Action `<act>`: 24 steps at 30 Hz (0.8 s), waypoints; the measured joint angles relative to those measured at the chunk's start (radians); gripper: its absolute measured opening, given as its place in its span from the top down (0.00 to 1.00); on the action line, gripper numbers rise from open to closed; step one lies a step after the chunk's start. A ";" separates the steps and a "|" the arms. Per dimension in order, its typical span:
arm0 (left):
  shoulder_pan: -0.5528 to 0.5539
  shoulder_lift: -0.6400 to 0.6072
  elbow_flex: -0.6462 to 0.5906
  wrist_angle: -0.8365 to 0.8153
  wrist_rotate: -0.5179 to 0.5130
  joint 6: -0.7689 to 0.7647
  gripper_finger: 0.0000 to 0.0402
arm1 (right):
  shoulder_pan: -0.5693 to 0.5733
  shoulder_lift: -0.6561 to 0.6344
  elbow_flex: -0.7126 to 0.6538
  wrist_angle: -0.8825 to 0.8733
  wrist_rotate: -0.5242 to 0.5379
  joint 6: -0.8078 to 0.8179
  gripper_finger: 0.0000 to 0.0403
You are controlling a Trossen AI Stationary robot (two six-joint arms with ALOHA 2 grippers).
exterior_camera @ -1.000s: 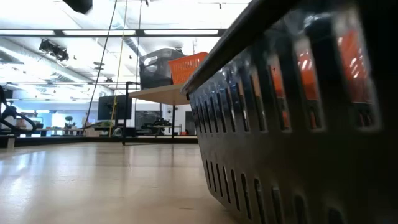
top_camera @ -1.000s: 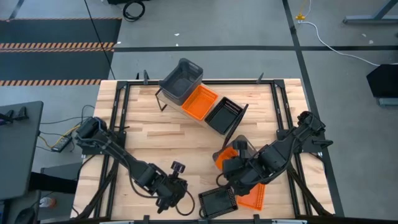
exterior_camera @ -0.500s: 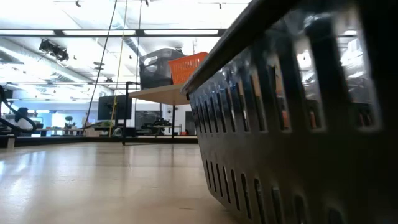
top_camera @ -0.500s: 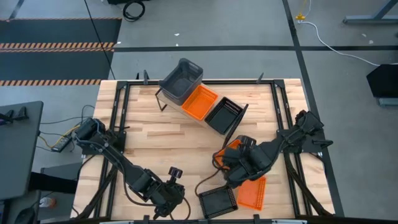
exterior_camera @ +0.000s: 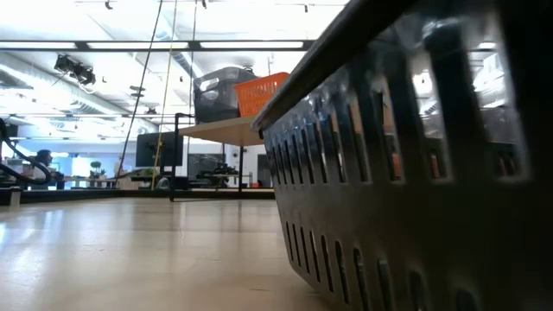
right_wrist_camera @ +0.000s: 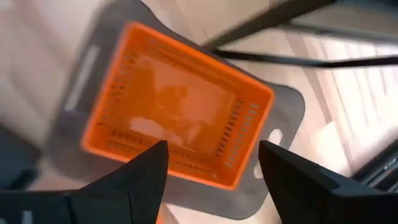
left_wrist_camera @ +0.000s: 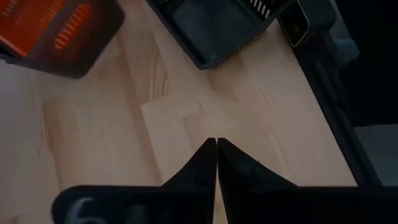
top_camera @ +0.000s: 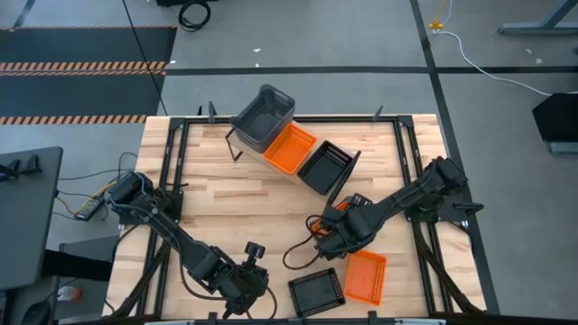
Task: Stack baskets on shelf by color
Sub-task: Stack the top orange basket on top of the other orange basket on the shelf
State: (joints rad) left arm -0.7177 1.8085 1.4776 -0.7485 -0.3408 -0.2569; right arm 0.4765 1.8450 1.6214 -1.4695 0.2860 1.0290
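From the high view I see the shelf point(top_camera: 291, 149) lying at an angle across the far side of the table point(top_camera: 235, 203), carrying a grey basket point(top_camera: 264, 117), an orange basket point(top_camera: 289, 148) and a black basket point(top_camera: 324, 166) in a row, one colour each, which I judge to be the starting spots for the stacks. Nearer me than the shelf, a loose black slotted basket point(top_camera: 317, 292) and a loose orange one point(top_camera: 365, 277) sit side by side at the table's near edge. My right gripper point(top_camera: 332, 236) hovers between the shelf and those two, over an orange basket nested in a grey one, mostly hidden beneath the arm. My left gripper point(top_camera: 242, 287) waits beside the loose black basket. In the low view, that black basket's slotted wall point(exterior_camera: 406, 173) fills the right side, with the shelf and its grey and orange baskets far behind. In the left wrist view, the left fingers point(left_wrist_camera: 205, 165) are pressed together on nothing above bare wood. In the right wrist view, the right fingers point(right_wrist_camera: 146, 171) stand wide apart, holding nothing, directly over the orange basket point(right_wrist_camera: 177, 109) in its grey one point(right_wrist_camera: 283, 118).
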 joint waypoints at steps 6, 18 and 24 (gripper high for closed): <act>0.000 0.000 0.000 0.001 0.000 0.007 0.94 | -0.030 0.000 -0.099 0.196 -0.099 -0.039 0.39; -0.005 0.000 0.000 0.000 0.000 0.008 0.94 | -0.040 0.000 -0.168 0.372 -0.123 -0.016 0.39; -0.005 0.000 0.000 0.000 0.000 0.008 0.94 | -0.040 0.000 -0.227 0.505 -0.131 -0.011 0.39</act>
State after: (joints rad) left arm -0.7227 1.8084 1.4776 -0.7482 -0.3408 -0.2493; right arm 0.4369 1.8450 1.3946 -0.9644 0.1547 1.0182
